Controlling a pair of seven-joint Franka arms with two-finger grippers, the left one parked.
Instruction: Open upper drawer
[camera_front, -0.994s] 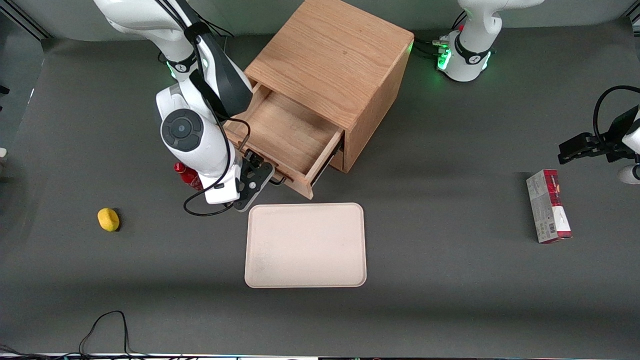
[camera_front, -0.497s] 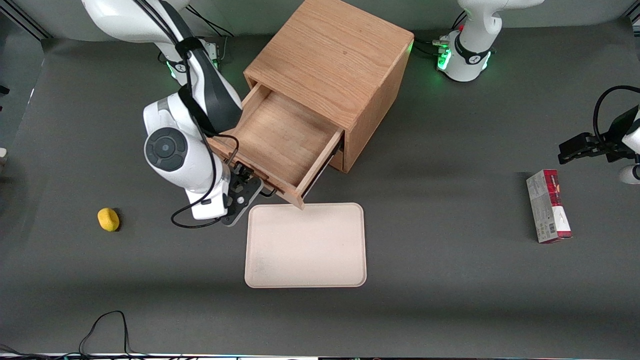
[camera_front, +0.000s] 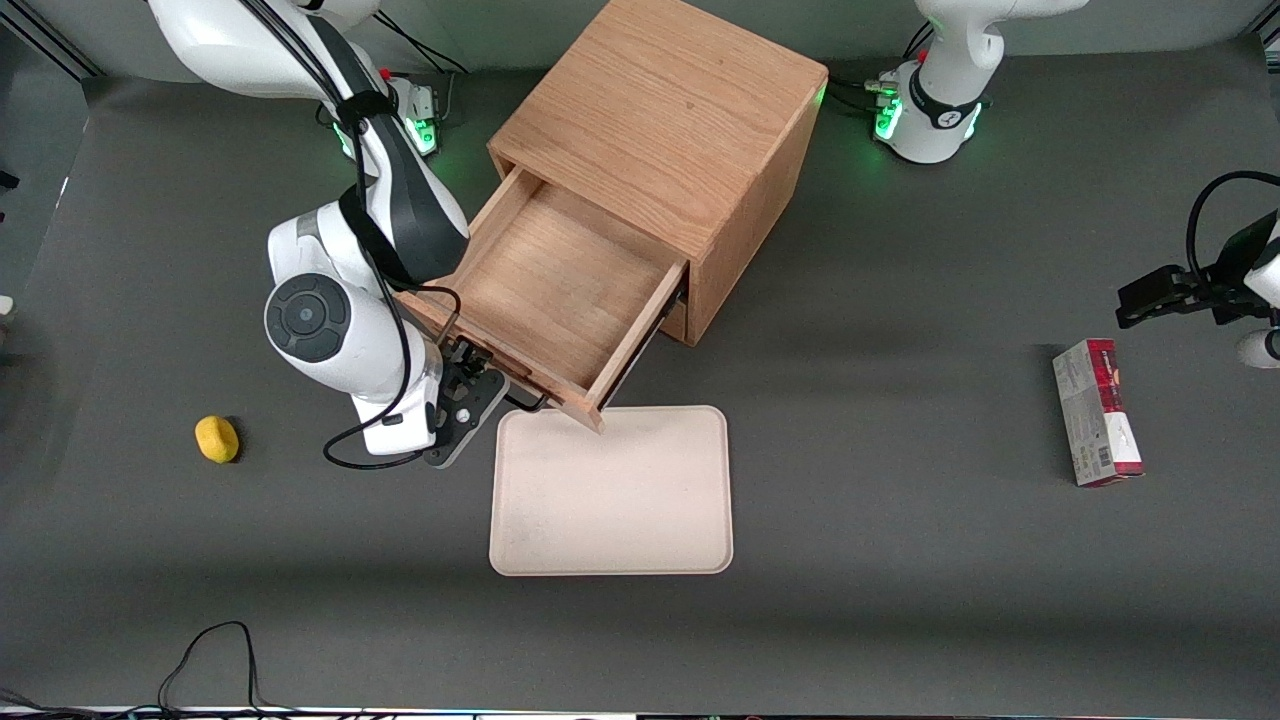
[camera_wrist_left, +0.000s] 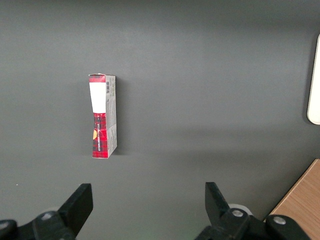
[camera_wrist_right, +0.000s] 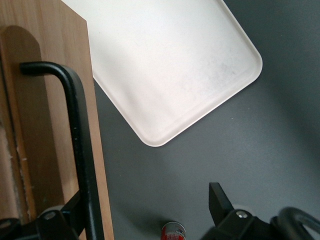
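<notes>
The light oak cabinet (camera_front: 660, 120) stands at the back middle of the table. Its upper drawer (camera_front: 560, 290) is pulled well out and its shallow wooden tray shows empty. The drawer's front (camera_wrist_right: 50, 100) carries a black wire bar handle (camera_wrist_right: 80, 140), also seen in the front view (camera_front: 522, 404). My right gripper (camera_front: 488, 384) is at that handle, in front of the drawer. In the right wrist view the gripper (camera_wrist_right: 147, 205) is open, and the bar runs just inside one finger (camera_wrist_right: 70, 215); the rest of the gap is empty. The lower drawer is hidden under the upper one.
A beige tray (camera_front: 610, 490) lies just in front of the drawer, whose front corner overhangs its rim; it also shows in the right wrist view (camera_wrist_right: 170, 65). A red-capped bottle (camera_wrist_right: 172, 231) stands under the gripper. A yellow object (camera_front: 217, 438) lies toward the working arm's end, a red box (camera_front: 1095, 412) toward the parked arm's.
The upper drawer has slid farther out of the cabinet toward the beige tray. My right gripper and wrist moved with its handle, away from the cabinet, and the arm now hides the bottle in the front view.
</notes>
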